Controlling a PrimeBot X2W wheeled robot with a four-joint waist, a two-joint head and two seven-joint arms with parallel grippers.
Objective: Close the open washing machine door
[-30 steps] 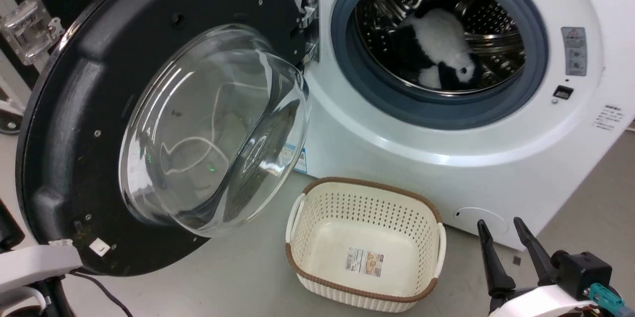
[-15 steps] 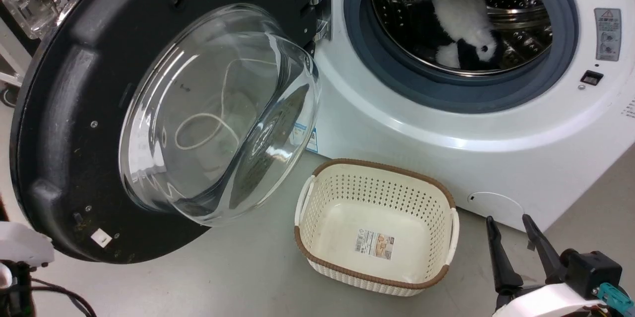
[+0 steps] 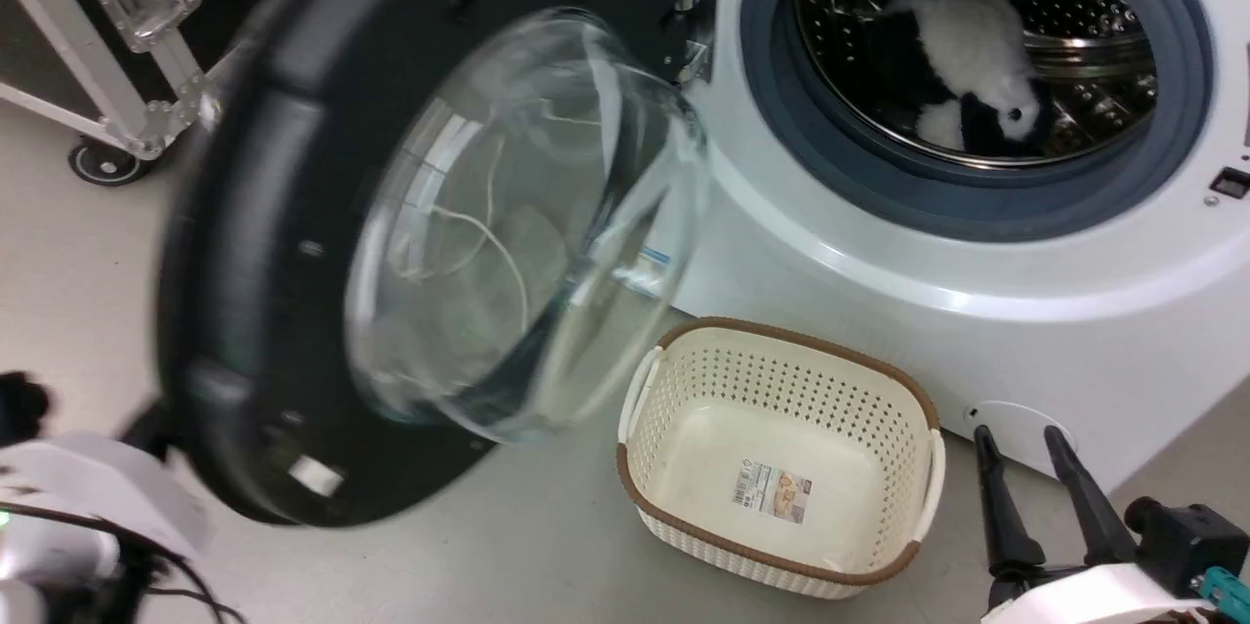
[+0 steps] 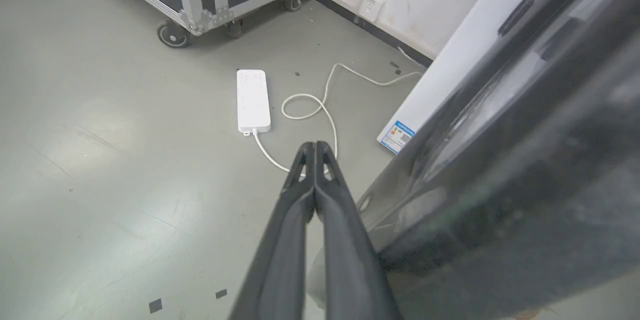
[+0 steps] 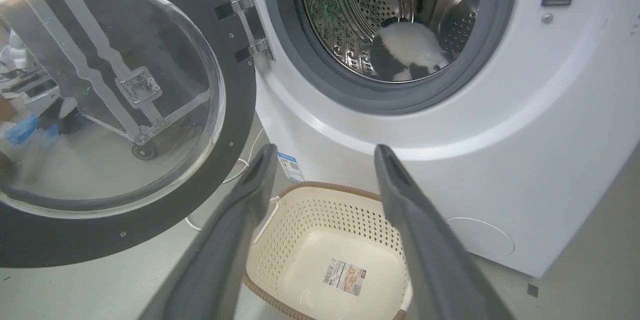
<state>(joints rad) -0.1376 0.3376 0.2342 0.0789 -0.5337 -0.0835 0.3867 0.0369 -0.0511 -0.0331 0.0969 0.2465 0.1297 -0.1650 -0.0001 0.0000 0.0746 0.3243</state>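
Basket (image 3: pixel 791 390) beside open washing machine door (image 3: pixel 273 214), left tool (image 4: pixel 315 145) together, right tool (image 5: pixel 325 148) apart

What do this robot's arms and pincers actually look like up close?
The right pincer has two long, dark, tapering fingers. They are fixed to a black block with a teal connector, and this joins a white arm shell. The left pincer has the same slim dark grey fingers, and its arm wears a pale shell, which is blurred here.

The right gripper (image 3: pixel 1016 436) has tapered dark fingers (image 3: pixel 1001 517), white shell (image 3: pixel 1094 595), teal connector (image 3: pixel 1221 587).
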